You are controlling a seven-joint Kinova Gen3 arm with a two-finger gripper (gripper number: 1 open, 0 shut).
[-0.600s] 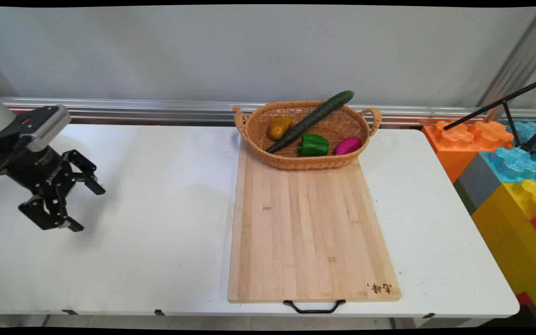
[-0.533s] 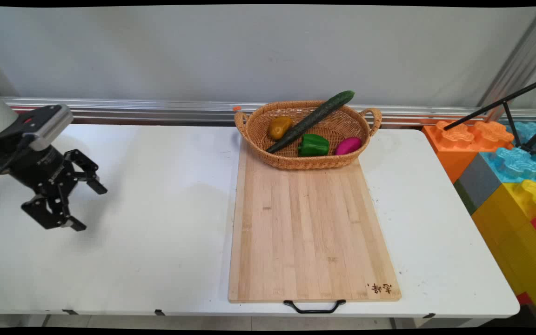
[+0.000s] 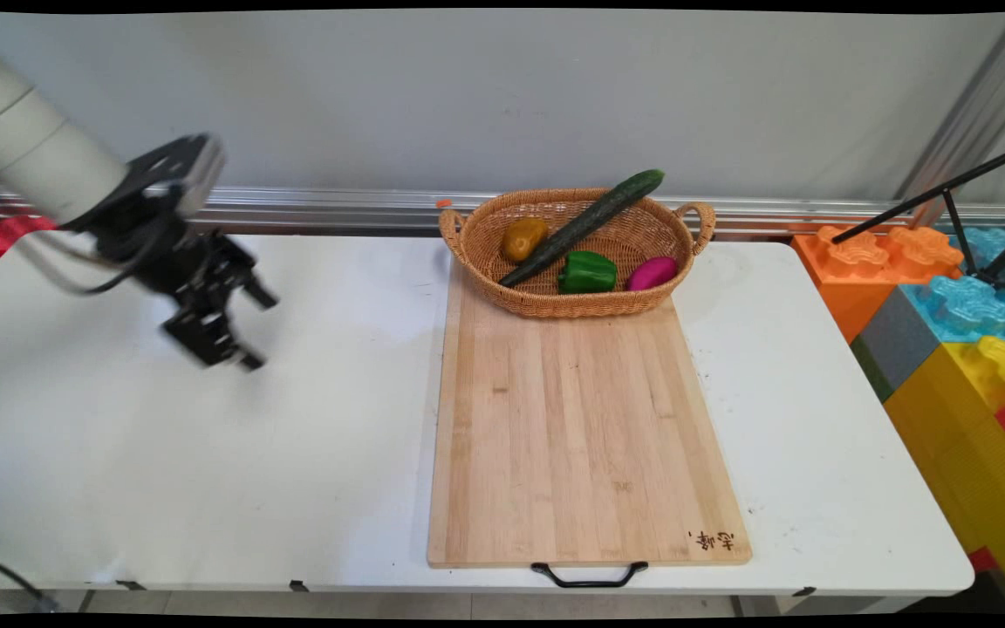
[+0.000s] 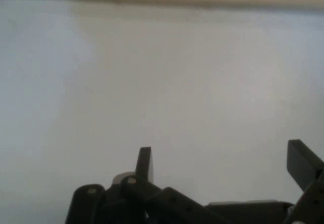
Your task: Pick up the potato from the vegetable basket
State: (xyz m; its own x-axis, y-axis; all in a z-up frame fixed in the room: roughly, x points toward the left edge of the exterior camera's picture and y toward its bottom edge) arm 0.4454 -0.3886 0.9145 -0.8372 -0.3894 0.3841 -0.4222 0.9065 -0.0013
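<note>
While my arm reaches in from the upper left, I note the gripper (image 3: 258, 333) held above the bare left part of the white table (image 3: 206, 471), well apart from everything else. Its fingers stand spread wide with nothing between them; in the hand view the gripper (image 4: 223, 163) shows one fingertip left of centre and the other at the right edge, with only white tabletop between and a tan strip along the top edge. Black cables hang below the wrist.

I record a long wooden cutting board (image 3: 581, 436) lying right of centre, its black handle (image 3: 590, 576) at the table's near edge and a small burnt mark at its near right corner. On the board's far end sits a wicker basket (image 3: 555, 303) with two loop handles. Inside the basket I see a yellow pepper (image 3: 523, 238) at the left, a green pepper (image 3: 587, 272) near the front, and a magenta piece (image 3: 652, 273) at the right. A cucumber (image 3: 585, 227) lies slantwise across them, its upper end jutting over the far right rim.

Beyond the table's right end, large toy blocks (image 3: 956, 305) in orange, blue, yellow and grey are stacked, with black tripod legs (image 3: 947, 187) over them.
</note>
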